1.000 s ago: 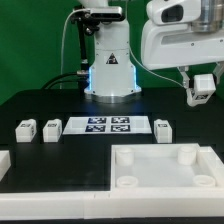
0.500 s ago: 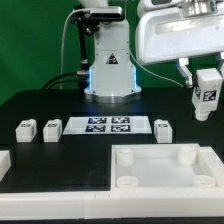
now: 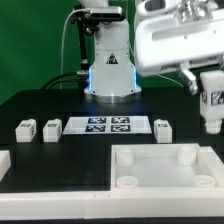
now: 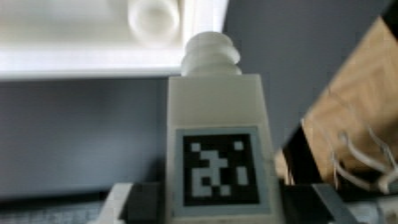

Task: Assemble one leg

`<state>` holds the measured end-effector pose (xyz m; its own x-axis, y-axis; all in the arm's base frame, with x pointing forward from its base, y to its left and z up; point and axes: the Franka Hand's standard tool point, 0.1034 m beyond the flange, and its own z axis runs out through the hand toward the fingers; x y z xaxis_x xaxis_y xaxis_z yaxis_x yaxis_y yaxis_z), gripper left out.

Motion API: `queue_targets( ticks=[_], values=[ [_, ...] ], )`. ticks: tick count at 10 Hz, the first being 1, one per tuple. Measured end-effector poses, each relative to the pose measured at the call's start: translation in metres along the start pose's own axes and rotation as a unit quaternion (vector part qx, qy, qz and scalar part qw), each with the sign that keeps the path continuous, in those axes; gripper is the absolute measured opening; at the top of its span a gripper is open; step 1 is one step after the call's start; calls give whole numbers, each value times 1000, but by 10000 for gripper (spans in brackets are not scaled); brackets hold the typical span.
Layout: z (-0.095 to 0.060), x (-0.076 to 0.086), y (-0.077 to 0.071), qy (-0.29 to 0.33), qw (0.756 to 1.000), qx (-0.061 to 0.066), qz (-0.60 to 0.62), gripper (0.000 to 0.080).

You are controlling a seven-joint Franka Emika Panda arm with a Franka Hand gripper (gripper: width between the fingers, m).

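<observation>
My gripper (image 3: 211, 92) is shut on a leg (image 3: 212, 108), a small white block with a black-and-white tag, held in the air at the exterior view's right, above the table and beyond the tray's far right corner. In the wrist view the leg (image 4: 217, 140) stands between the dark fingers (image 4: 157, 202), its rounded peg end pointing away toward the tray. The large white tray (image 3: 165, 170) with round corner sockets lies at the front right. Three more legs lie on the table: two (image 3: 25, 128) (image 3: 52, 128) left of the marker board and one (image 3: 163, 127) right of it.
The marker board (image 3: 108, 126) lies flat mid-table. The robot base (image 3: 110, 62) stands behind it. A white block (image 3: 5, 160) lies at the left edge. The tray's rim and a socket (image 4: 157, 18) show in the wrist view.
The gripper has carried the leg toward the exterior view's right, and the leg has turned so its tag faces more sideways.
</observation>
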<state>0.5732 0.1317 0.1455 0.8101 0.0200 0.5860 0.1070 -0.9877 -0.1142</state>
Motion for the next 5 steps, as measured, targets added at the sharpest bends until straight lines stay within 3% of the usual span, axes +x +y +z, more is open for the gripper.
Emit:
queue_targets(
  ticks=[1,3,5],
  values=[
    [-2,5,0,6,1000,0,-1,291],
    [4,-2,6,-4,1000,-4,-16,291],
    [7,16,16,5,1000,-9,-23,291]
  ],
)
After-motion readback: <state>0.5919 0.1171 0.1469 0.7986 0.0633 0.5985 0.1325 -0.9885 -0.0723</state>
